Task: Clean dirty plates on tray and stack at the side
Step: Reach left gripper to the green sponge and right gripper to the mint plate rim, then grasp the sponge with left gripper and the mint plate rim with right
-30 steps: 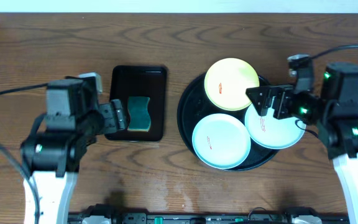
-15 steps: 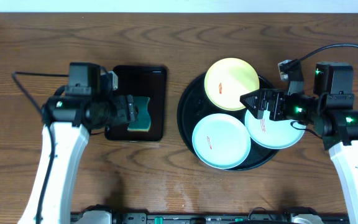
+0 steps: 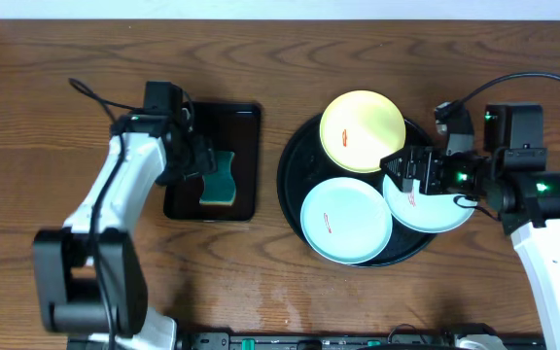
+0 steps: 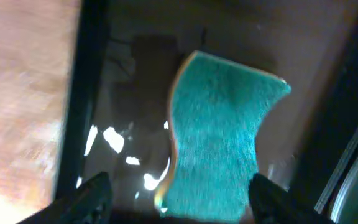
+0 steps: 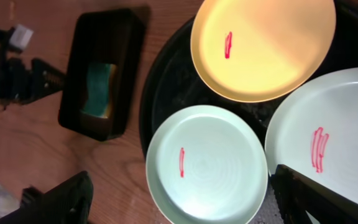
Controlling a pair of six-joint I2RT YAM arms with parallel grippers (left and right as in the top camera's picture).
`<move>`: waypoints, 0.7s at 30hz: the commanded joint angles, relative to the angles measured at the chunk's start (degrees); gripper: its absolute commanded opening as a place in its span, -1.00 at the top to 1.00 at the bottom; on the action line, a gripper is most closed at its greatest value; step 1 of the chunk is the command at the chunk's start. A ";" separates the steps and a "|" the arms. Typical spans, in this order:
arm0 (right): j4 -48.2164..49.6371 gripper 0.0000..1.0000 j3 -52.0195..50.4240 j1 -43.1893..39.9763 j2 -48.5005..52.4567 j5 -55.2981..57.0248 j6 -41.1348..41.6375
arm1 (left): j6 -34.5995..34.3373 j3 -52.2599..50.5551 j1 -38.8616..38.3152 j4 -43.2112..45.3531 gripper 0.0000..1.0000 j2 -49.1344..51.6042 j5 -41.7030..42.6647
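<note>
Three smeared plates (image 3: 346, 220) sit in the tray (image 3: 295, 163).

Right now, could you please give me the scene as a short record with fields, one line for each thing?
Yellow plate: far side, one red smear
Left mint plate: near side, one red smear
Right mint plate: right side, several red strokes
Round black tray: carries all three plates
Sponge: teal, lying in the rectangular black tray
Left tool: open, fingers coming down above the sponge
Right tool: open, holding nothing
Stacked at the side: none yet
</note>
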 commanded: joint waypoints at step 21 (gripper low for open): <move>-2.67 -0.54 0.76 2.12 0.33 5.68 -1.05 | -0.74 1.38 -5.99 3.50 0.85 11.98 -4.28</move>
